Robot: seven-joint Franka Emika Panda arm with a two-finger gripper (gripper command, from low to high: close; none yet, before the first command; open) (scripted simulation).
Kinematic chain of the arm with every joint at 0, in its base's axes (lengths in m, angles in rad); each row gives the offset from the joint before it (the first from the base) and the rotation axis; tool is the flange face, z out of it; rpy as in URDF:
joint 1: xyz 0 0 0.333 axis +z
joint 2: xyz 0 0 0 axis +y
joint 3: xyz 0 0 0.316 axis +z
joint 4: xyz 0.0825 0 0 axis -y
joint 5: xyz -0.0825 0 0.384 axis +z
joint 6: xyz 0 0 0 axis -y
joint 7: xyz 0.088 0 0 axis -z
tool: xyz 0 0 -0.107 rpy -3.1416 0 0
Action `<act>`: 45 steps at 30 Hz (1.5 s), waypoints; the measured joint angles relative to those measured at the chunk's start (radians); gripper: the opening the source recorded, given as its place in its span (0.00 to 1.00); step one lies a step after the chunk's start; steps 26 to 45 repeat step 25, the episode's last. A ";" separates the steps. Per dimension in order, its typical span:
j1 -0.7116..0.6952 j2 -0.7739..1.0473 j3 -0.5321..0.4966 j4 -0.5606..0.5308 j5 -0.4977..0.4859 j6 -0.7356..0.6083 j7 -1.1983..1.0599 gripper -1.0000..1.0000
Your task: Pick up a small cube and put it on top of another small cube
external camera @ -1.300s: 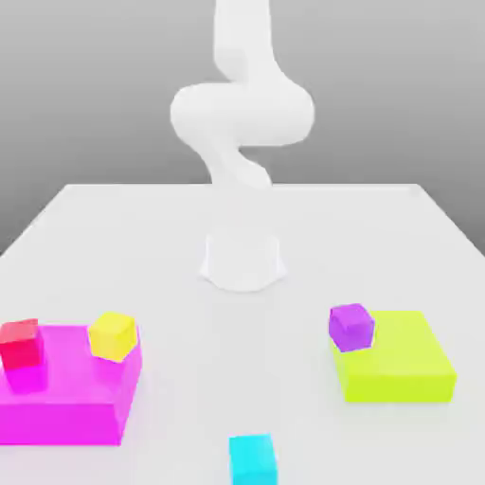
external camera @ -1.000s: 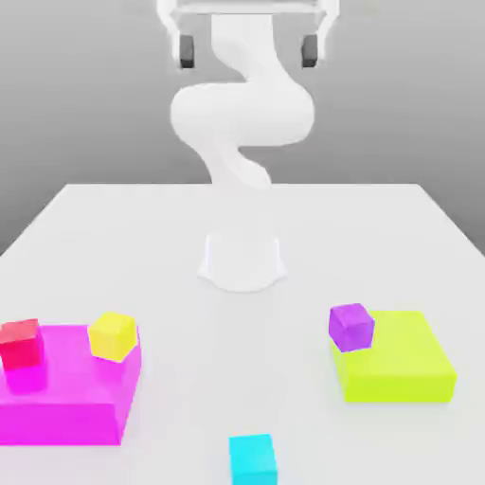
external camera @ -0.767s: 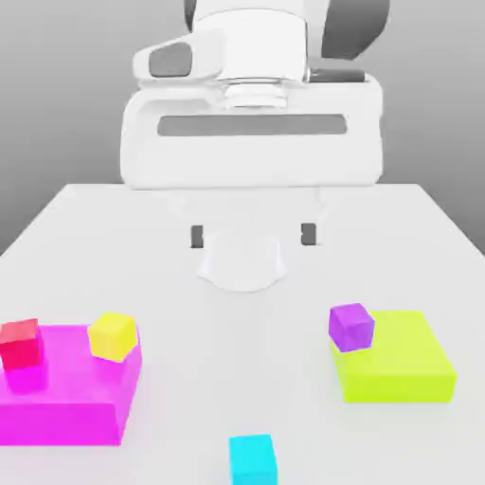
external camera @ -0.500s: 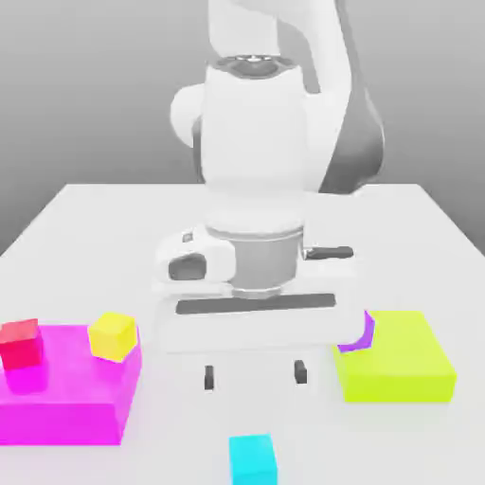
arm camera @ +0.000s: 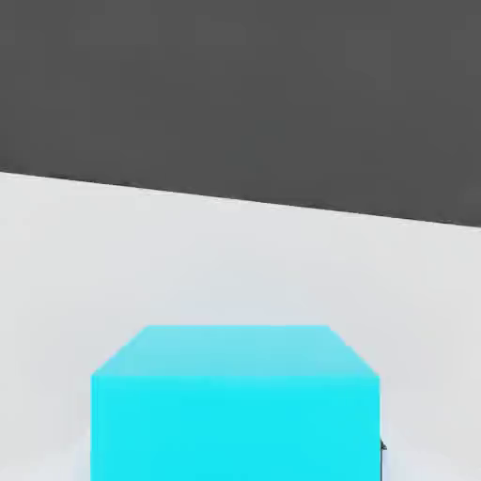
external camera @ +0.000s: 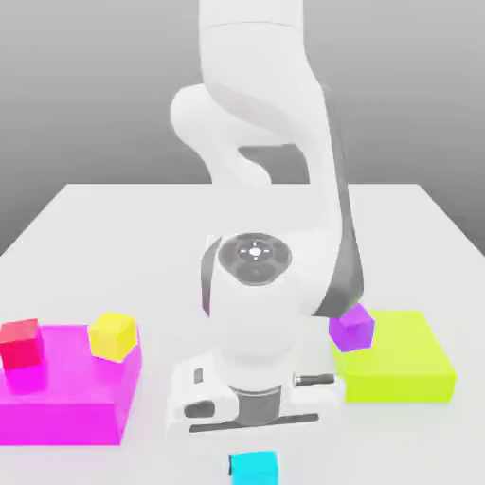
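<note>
A small cyan cube (external camera: pixel 254 468) lies on the white table near its front edge. My gripper (external camera: pixel 254 431) hangs straight down just above it, and the white hand covers the cube's upper edge. In the hand view the cyan cube (arm camera: pixel 235 404) sits very close on the table. A small purple cube (external camera: pixel 354 327) rests on the far left corner of a lime block (external camera: pixel 403 365) at the exterior view's right, partly behind my arm. A yellow cube (external camera: pixel 113 335) and a red cube (external camera: pixel 21 343) sit on a magenta block (external camera: pixel 66 398) at the left.
The arm's base and bent links (external camera: pixel 256 142) rise at the table's middle, behind the hand. The magenta and lime blocks flank the hand on either side. The white table (external camera: pixel 114 237) stretches back to a grey wall.
The hand has swung into view from above and come down to the front of the table, over the cyan cube. The cubes and blocks have stayed where they were.
</note>
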 joint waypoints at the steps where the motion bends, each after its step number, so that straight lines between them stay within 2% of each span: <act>1: 0.000 -0.025 0.000 -0.005 -0.001 -0.020 0.001 0.00; 5: -0.004 -0.158 -0.008 -0.030 -0.003 -0.128 0.005 0.00; 10: -0.117 -0.301 -0.146 -0.048 -0.009 -0.252 0.075 0.00; 13: -0.264 -0.394 -0.236 -0.056 -0.025 -0.334 0.135 0.00; 15: -0.409 -0.458 -0.271 -0.061 -0.037 -0.393 0.180 0.00; 16: -0.438 -0.488 -0.282 -0.064 -0.041 -0.420 0.198 0.00; 20: -0.450 -0.429 -0.284 -0.092 0.000 -0.337 0.190 0.00; 21: -0.451 -0.399 -0.282 -0.100 0.014 -0.301 0.180 1.00; 45: -0.451 -0.399 -0.282 -0.100 0.014 -0.301 0.180 1.00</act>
